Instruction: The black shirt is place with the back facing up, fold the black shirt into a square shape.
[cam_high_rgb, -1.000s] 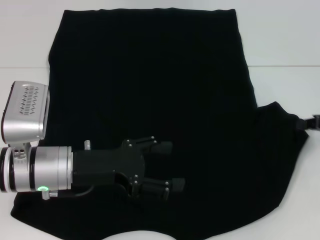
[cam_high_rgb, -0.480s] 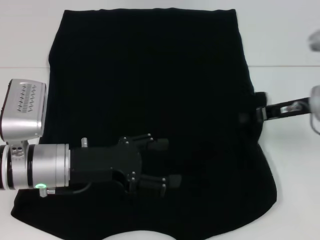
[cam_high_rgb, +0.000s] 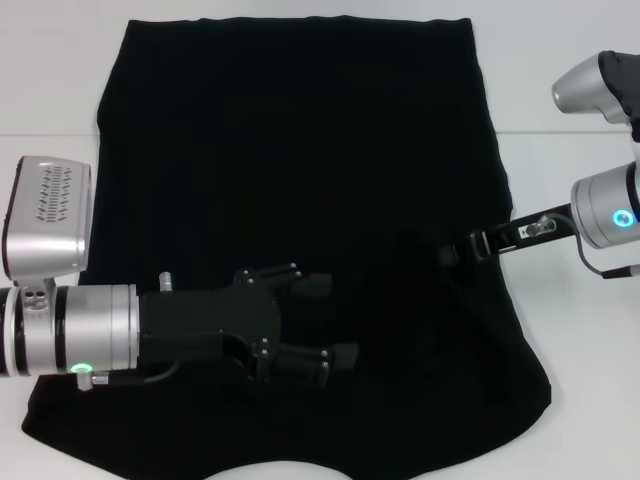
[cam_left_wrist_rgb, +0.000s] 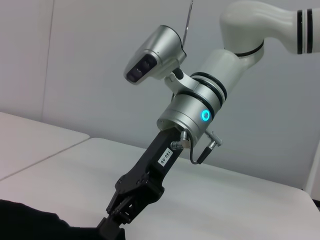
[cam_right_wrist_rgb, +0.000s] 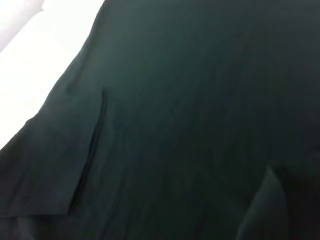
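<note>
Head view: the left arm reaches in from the robot's left, lying low and nearly level across the near part of the black shirt; its silver forearm rests at the cloth's left edge, and the left gripper points toward the robot's right with its 2 fingers spread apart over the fabric, gripping nothing; the right arm comes in from the robot's right, its silver wrist with a lit ring standing off the cloth over the white table, its slim black forearm slanting down and inward; the right gripper sits on the shirt's right side, near the edge, but black on black hides its fingers, so I cannot tell whether it clasps the cloth; the shirt lies spread flat on the table, its straight far edge away from the robot, its near edge curved, its right side narrowing toward the right gripper; the left wrist view shows the right gripper angled steeply down onto dark cloth; the right wrist view is filled with the shirt, showing a folded layer edge and a strip of table.
</note>
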